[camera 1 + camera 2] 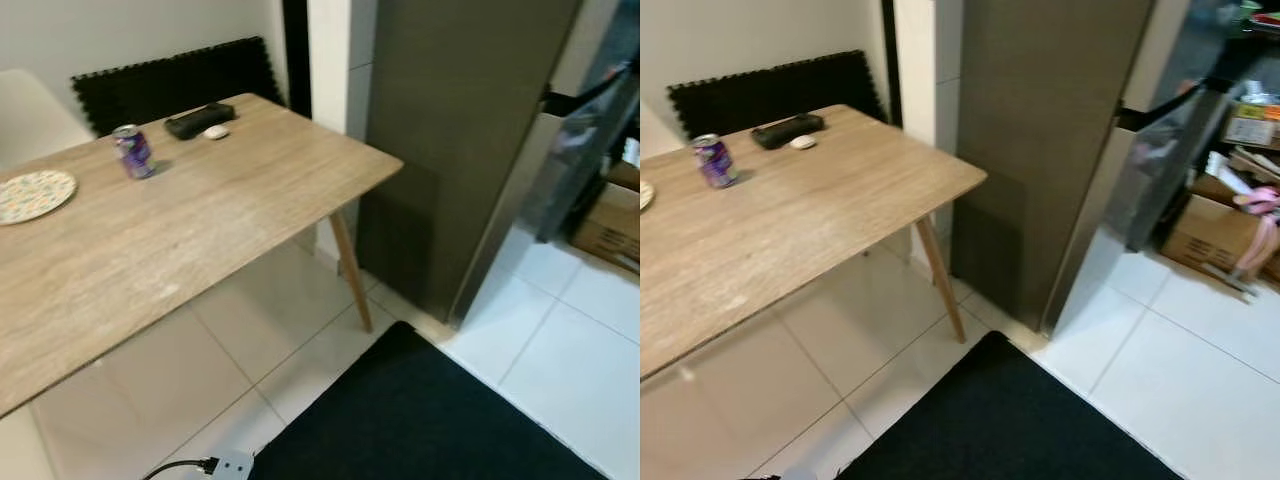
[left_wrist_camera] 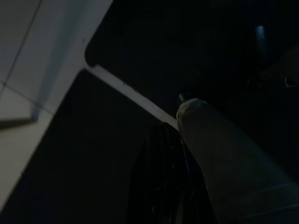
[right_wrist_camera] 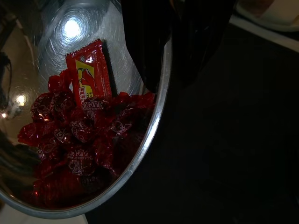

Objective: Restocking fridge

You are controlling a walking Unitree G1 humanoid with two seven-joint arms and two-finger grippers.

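Left eye view shows a wooden table (image 1: 200, 220) with slanted legs on the left, standing on a pale tiled floor (image 1: 560, 330). On this table a purple drink can (image 1: 133, 151) stands upright, its long axis vertical and its top pointing up. A patterned plate (image 1: 33, 194) lies near the table's left edge, and a black flat case (image 1: 199, 120) with a small white object (image 1: 216, 131) just beside it lies at the far side. Behind the table a black foam mat (image 1: 170, 80) leans against the wall. To the right of the table stands the tall dark grey fridge (image 1: 450, 140), its side toward the camera, and the table corner comes close to it. A black floor mat (image 1: 420, 420) lies on the floor in front. Cardboard boxes (image 1: 1215, 230) and loose clutter stand on the floor beyond the fridge, on the right. In the right wrist view the right gripper (image 3: 175, 42) is closed on the rim of a metal bowl (image 3: 154, 135); inside the bowl lie red wrapped candies (image 3: 79, 140) and one red and yellow sachet (image 3: 88, 77). Left wrist view is very dark; the left gripper (image 2: 163, 177) hangs over the black mat and tiles, and I cannot tell how its fingers stand.
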